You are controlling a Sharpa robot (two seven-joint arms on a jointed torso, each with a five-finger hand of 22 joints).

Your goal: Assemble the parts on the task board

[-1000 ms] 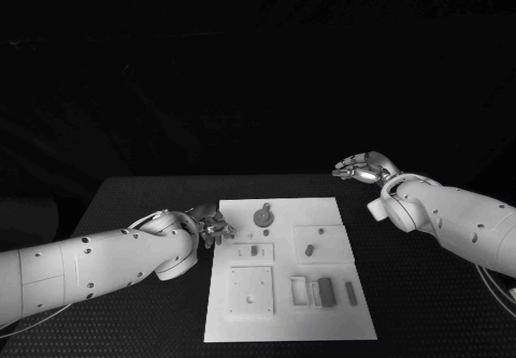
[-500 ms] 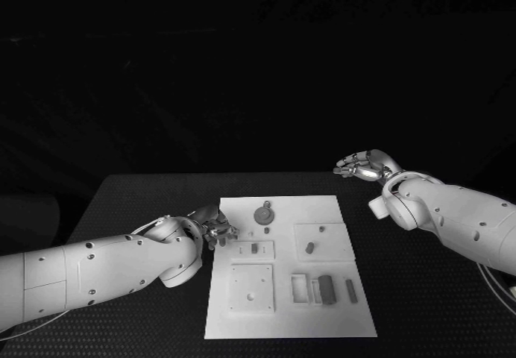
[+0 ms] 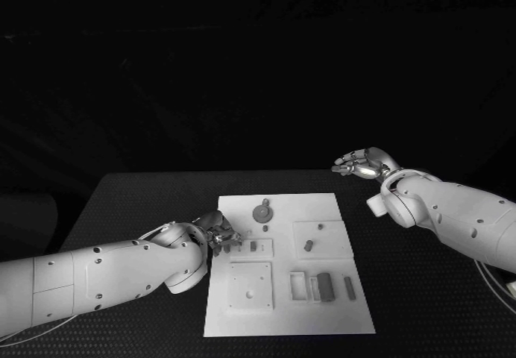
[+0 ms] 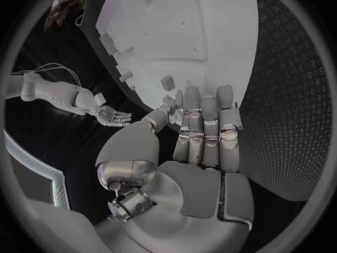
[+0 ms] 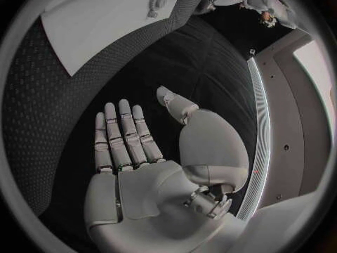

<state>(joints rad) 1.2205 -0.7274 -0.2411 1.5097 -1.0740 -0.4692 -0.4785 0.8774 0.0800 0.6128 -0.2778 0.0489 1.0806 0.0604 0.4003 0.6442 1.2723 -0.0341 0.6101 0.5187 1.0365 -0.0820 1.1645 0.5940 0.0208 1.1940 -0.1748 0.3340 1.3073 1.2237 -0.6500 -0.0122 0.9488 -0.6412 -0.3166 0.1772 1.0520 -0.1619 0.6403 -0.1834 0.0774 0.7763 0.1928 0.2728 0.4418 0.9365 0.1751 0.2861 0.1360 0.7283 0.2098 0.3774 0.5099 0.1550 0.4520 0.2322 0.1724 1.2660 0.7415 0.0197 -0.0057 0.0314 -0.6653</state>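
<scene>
The white task board [image 3: 288, 322] lies in the middle of the black table. On it I see a round disc part [image 3: 262, 215], a small upright part [image 3: 253, 245], another small part [image 3: 309, 245] on a raised square, a square plate with a hole [image 3: 250, 286] and two dark bars [image 3: 325, 286]. My left hand [image 3: 218, 233] hangs at the board's left edge, fingertips just short of the small upright part [image 4: 168, 82]. Its thumb and forefinger are closed on a small part. My right hand [image 3: 364, 162] is raised beyond the board's far right corner, palm bare and fingers [image 5: 121, 130] spread.
Black textured table [image 3: 419, 298] surrounds the board on every side. The right hand [image 4: 112, 116] also appears across the board from the left wrist camera. The board's corner [image 5: 105, 17] lies ahead of the right palm.
The left hand has moved slightly right, still at the board's left edge near the small upright part. The right hand has barely moved.
</scene>
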